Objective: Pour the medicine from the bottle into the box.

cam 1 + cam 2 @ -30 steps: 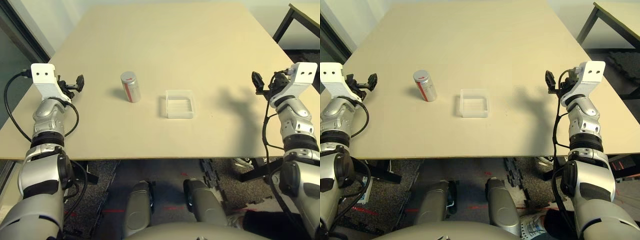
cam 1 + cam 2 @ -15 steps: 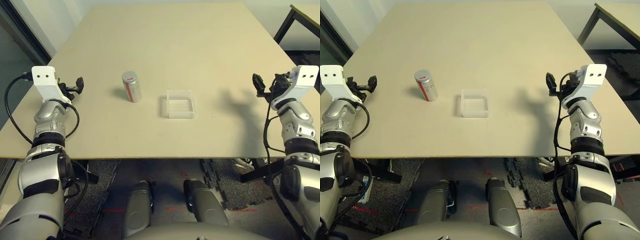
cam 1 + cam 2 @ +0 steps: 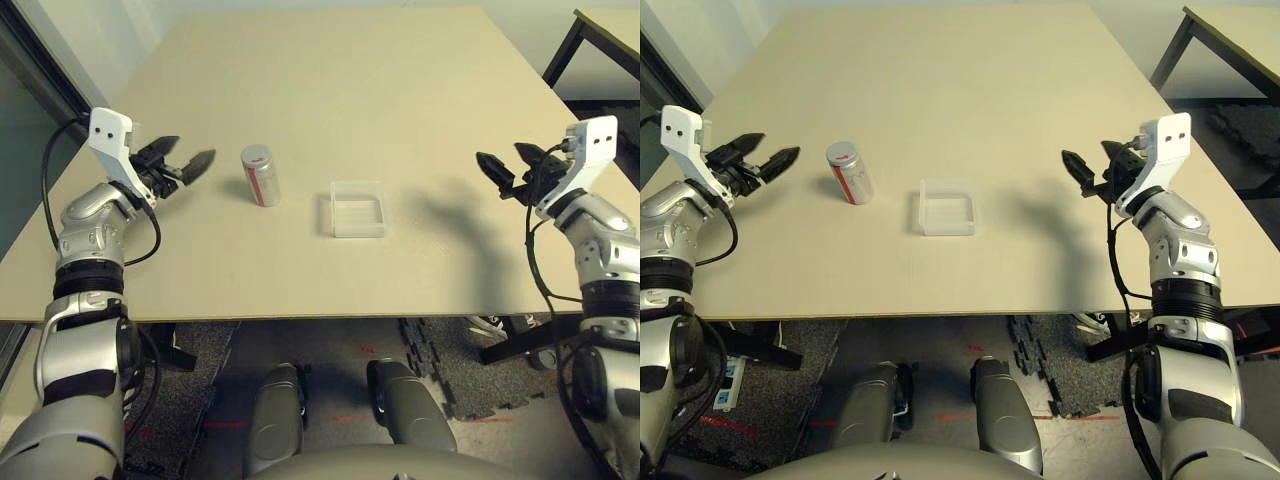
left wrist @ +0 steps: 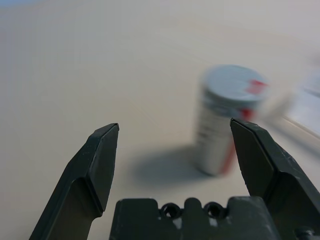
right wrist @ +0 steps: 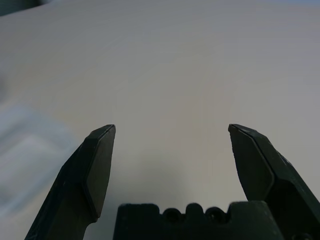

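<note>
On the bench (image 3: pixel 330 110), at about 11 o'clock from the middle of my view, the bottle (image 3: pixel 260 175) stands upright with its cap on, red mark facing me, and the box (image 3: pixel 358 208) lies just beside it at its 4 o'clock, apart from it and not touching. My left gripper (image 3: pixel 186 165) hangs at the bottle's 9 o'clock, near but clear of it, jaws spread wide and holding nothing; my wrist camera puts the bottle off toward one finger, not centred between the two. My right gripper (image 3: pixel 508 168) hangs well apart from the box at its 2 o'clock, likewise spread wide and holding nothing. The step in hand, as I judge it, is the reach for the bottle with my left side, and to do it well I should first line the bottle up in the middle of the gap, so that neither finger clips its side and knocks it over, for it is tall and narrow and looks easy to topple. I would come in level, close on the body below the cap and leave the cap free for my right gripper to work off. Whether the cap twists or pulls I cannot tell. The box looks light and may slide if nudged, so I would pour from above without touching its walls
</note>
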### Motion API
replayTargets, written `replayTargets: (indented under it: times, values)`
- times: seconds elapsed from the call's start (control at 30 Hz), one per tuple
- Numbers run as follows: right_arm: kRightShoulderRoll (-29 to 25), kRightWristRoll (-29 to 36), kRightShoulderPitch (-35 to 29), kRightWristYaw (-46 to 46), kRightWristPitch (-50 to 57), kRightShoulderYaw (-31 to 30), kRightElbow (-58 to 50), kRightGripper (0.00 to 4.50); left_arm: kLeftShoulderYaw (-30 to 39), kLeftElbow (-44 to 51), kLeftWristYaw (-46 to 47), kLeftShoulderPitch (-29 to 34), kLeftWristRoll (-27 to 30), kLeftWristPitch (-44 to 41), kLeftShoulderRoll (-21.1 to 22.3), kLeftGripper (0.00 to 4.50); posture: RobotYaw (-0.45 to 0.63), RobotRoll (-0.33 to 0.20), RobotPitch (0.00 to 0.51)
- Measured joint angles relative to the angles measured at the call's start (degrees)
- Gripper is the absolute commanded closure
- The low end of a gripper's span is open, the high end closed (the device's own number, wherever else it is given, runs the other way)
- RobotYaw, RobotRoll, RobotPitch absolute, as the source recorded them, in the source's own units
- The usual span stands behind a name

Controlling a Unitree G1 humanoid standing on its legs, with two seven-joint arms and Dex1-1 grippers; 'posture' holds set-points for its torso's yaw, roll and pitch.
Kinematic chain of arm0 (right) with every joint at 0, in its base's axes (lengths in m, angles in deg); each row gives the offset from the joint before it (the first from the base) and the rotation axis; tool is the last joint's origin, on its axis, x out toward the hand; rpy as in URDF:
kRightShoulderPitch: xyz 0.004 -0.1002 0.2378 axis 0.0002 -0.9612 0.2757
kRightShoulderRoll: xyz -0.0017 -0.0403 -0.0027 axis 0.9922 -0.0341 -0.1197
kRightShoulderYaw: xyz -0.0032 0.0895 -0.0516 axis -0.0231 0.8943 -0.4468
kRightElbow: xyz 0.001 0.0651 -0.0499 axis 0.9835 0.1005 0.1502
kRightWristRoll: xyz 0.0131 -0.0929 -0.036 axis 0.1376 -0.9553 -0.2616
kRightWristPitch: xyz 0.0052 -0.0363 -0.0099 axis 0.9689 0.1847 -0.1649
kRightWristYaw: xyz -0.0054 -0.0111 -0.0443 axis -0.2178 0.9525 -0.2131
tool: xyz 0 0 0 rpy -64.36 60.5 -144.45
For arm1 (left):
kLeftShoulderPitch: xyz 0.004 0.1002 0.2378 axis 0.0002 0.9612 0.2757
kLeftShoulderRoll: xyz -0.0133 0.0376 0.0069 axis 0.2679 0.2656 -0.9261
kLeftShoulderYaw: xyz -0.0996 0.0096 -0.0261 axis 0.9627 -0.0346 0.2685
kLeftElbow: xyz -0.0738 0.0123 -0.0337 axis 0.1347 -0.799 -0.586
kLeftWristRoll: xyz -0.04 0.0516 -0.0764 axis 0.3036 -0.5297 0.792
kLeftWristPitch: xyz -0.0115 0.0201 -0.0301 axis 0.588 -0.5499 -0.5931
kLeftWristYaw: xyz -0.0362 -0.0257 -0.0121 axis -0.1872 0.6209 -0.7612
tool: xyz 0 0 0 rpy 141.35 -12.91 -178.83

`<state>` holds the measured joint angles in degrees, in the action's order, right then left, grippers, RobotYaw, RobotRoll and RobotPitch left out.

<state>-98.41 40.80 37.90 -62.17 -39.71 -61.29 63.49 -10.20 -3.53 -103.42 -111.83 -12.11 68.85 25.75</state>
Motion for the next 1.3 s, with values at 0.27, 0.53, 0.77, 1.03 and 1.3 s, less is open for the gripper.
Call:
replayTargets:
  times: [0.27,0.53,0.77,1.03,1.3]
  values:
    - [-0.05,2.55,0.0,-1.51,10.73,-3.19,-9.84,0.0,-2.99,3.8,-3.36,0.97,-0.01,-2.84,-0.72,0.02,-0.09,0.0,0.072]
    - [0.58,2.99,-0.01,-2.26,14.64,-5.83,-13.68,0.0,-5.77,-3.67,-2.51,-0.94,-2.59,3.69,-4.73,0.02,-0.12,0.0,0.074]
    - [1.75,3.25,-0.1,-2.08,15.51,-6.13,-15.77,0.0,-5.77,-13.06,-0.5,-5.25,-4.69,10.22,-6.15,0.02,-0.13,0.0,0.077]
    - [2.34,3.55,-0.22,-1.5,16.59,-6.2,-17.02,0.0,-6.04,-20.69,0.6,-8.68,-6.66,14.83,-9.47,0.02,-0.14,0.0,0.077]
    - [2.41,3.83,-0.05,-1.14,17.46,-6.29,-17.95,0.0,-6.36,-26.95,3.2,-11.99,-9.27,19.16,-11.83,0.02,-0.16,0.0,0.074]
